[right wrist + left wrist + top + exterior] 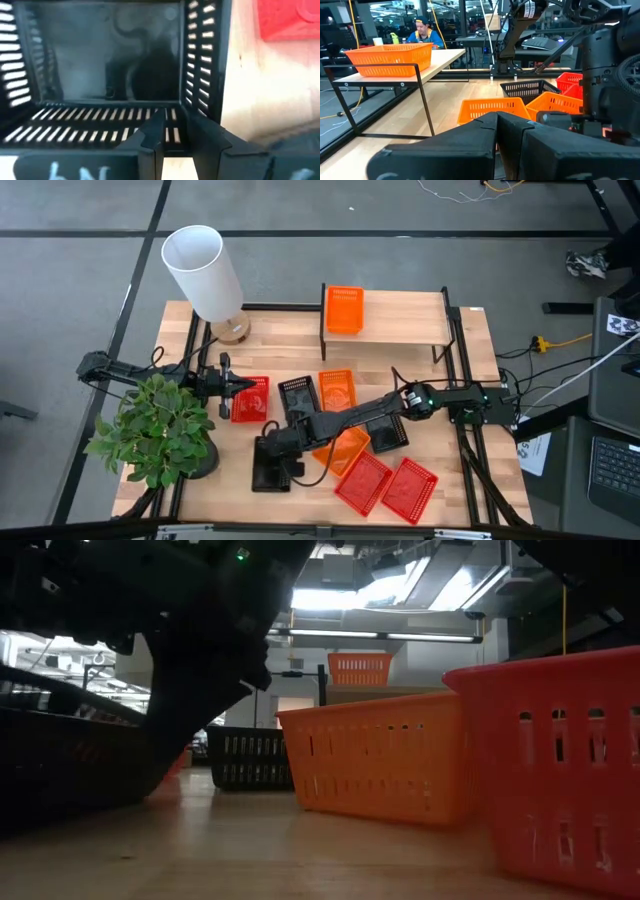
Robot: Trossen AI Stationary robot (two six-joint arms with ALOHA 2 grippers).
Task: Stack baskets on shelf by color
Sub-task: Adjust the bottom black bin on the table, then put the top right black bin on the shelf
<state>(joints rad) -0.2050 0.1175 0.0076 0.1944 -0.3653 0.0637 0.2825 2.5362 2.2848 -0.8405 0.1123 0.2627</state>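
No legible text, white marks on right pincer [172,145] unreadable

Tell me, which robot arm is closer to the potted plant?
Left. The left gripper sits just beside the potted plant, near a red basket. The right gripper is farther out toward the table's middle, fingers part open at a black basket wall.

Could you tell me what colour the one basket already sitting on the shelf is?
Orange: the small plastic mesh basket on the light wood shelf, clearest in the high view.
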